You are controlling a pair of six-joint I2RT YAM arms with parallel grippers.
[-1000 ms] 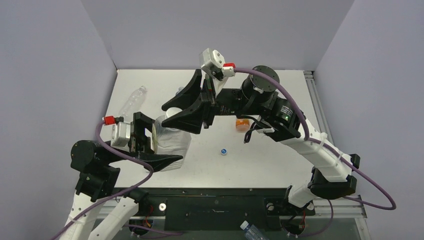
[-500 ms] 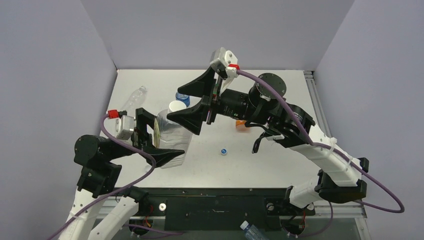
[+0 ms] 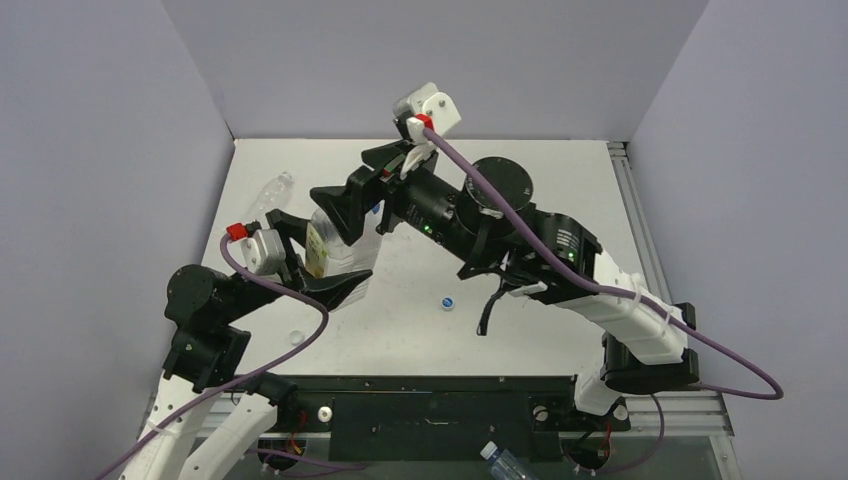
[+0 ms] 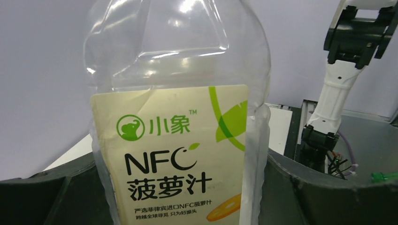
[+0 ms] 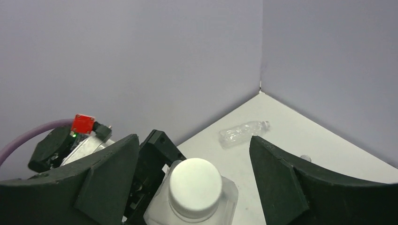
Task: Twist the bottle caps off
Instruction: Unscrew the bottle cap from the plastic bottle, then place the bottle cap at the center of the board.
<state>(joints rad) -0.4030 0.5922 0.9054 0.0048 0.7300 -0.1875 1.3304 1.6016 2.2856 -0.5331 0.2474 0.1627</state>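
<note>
Small clear bottle (image 3: 268, 194): lay on its side on the table (image 3: 560, 190), well beyond the left gripper and off toward the far left corner.
Left gripper (image 3: 320, 262): was closed partway around the body of the juice bottle, one finger pressed to each side of its label, so it had firm hold of it.
Juice bottle (image 4: 178, 117): sat clamped between the left fingers, with its neck reaching up into the right gripper.
White cap (image 5: 195, 186): was screwed onto the juice bottle's neck, right between the right gripper's fingers, with a gap on either side.
Right gripper (image 5: 195, 180): stood wide open astride the white cap, touching nothing and holding nothing.
Loose cap (image 3: 447, 302): blue with a white top, lay on the table to the right of the left gripper, well apart from both tools.
</note>
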